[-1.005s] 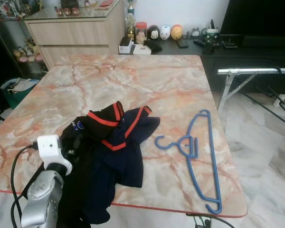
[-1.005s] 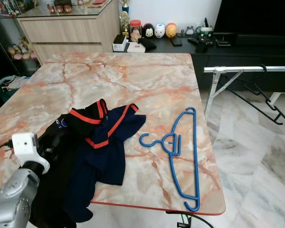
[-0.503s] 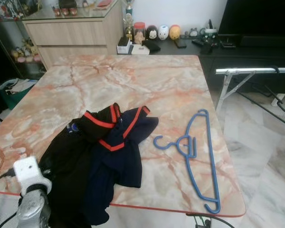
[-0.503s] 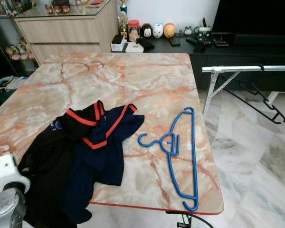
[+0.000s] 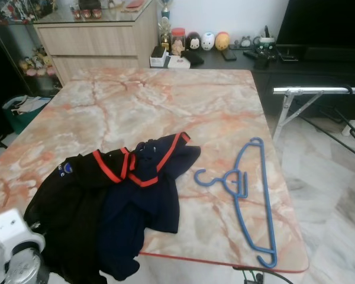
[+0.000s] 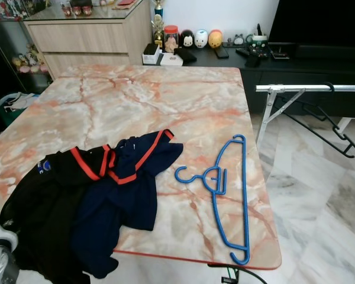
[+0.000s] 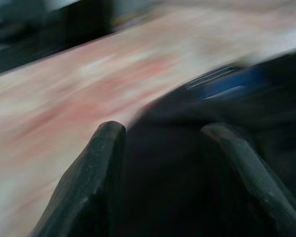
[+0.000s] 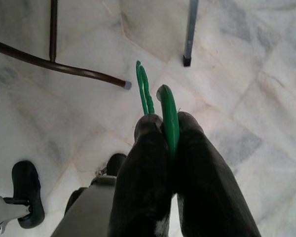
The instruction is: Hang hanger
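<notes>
Hangers: one blue (image 5: 247,198) on table (image 5: 183,100), one green (image 8: 168,116) clamped in right claw (image 8: 168,129).

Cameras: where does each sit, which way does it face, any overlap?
Left eye, right eye: head, looking down at marble table, dark clothes, blue hanger; left arm at corner.
Left wrist: along open left claw, blurred over clothes, shared with the eyes.
Right wrist: down at floor; right claw shut on green hanger.

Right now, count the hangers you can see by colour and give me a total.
Blue hanger: 1, flat on the table
Green hanger: 1, pinched in the right tool
Black hanger: 1, on the rack
Total: 3
</notes>
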### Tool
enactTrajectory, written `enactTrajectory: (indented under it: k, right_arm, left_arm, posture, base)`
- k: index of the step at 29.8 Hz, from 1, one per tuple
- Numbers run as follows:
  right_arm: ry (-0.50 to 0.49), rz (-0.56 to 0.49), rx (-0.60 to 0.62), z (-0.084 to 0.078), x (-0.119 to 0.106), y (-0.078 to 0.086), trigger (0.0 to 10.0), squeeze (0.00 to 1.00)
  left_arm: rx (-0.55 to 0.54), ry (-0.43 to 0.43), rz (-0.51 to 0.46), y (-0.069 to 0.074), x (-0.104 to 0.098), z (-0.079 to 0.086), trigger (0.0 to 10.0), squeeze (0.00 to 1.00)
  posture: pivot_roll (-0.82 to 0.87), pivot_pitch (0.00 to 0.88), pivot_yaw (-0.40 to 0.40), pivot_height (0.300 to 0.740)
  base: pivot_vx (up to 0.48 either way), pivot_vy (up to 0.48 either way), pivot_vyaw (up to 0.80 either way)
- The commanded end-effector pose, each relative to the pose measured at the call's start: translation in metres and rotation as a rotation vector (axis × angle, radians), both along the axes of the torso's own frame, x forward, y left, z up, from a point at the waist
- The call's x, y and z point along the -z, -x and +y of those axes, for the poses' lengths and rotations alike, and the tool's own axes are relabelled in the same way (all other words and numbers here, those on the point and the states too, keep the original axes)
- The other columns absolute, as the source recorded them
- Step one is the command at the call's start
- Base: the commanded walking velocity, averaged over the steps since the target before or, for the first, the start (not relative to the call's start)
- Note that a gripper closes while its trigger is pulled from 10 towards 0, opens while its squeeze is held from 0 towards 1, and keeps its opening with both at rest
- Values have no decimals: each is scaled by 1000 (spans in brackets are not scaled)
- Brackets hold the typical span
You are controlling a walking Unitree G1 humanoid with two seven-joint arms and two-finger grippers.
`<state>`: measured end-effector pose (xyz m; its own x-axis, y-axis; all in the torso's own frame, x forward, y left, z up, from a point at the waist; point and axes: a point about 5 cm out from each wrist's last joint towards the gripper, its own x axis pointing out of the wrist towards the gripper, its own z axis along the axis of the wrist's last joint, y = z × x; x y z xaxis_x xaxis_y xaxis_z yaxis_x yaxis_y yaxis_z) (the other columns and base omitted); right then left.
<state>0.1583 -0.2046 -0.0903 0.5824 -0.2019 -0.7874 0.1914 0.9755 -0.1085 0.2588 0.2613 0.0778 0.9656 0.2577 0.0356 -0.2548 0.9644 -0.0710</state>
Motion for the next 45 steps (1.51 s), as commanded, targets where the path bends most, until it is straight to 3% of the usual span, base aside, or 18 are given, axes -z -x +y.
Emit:
enactTrajectory:
  k: [1, 5, 7, 9, 12, 16, 18, 22, 28, 45]
  right_arm:
    - [-3, 0, -2, 1, 0, 1, 10000, 0]
    - [-3, -1, -2, 1, 0, 1, 10000, 0]
    - [-4, -2, 2, 2, 0, 1, 10000, 0]
    - [-5, -2, 4, 2, 1, 1, 10000, 0]
    - [-5, -2, 5, 2, 1, 1, 10000, 0]
    - [-9, -5, 7, 2, 1, 1, 10000, 0]
    - [-8, -9, 9, 2, 0, 1, 10000, 0]
    - [-6, -11, 10, 2, 0, 1, 10000, 0]
    - [-6, -15, 10, 2, 0, 0, 10000, 0]
    - [-1, -13, 10, 1, 0, 1, 10000, 0]
  left_arm:
    - [203, -2, -56, -16, -19, -32, 10000, 0]
    - [265, -12, -64, -21, -22, -45, 10000, 0]
    - [390, 34, -78, -25, -28, -68, 10000, 0]
    - [586, 75, -55, -26, -32, -96, 10000, 0]
    - [623, 53, -58, -27, -34, -101, 10000, 0]
    - [590, 42, -131, -30, -51, -99, 10000, 0]
    - [495, -27, -221, -35, -73, -91, 10000, 0]
    - [455, -69, -263, -33, -83, -92, 10000, 0]
    - [487, -64, -205, -23, -66, -103, 10000, 0]
    - [469, -53, -218, -24, -72, -107, 10000, 0]
  posture:
    - [110, 14, 17, 740]
    - [105, 11, 19, 740]
    - [100, 14, 21, 740]
    - [105, 15, 22, 740]
    - [103, 14, 25, 740]
    - [101, 15, 25, 740]
    - [104, 17, 22, 740]
    - [107, 15, 22, 740]
    - [101, 15, 21, 740]
    - [101, 5, 21, 740]
  base:
    - [0, 0, 0]
    - [0, 0, 0]
    - [0, 0, 0]
    - [0, 0, 0]
    - [0, 0, 0]
    - [0, 0, 0]
    - [0, 0, 0]
    - [0, 0, 0]
    - [0, 0, 0]
    - [-253, 0, 0]
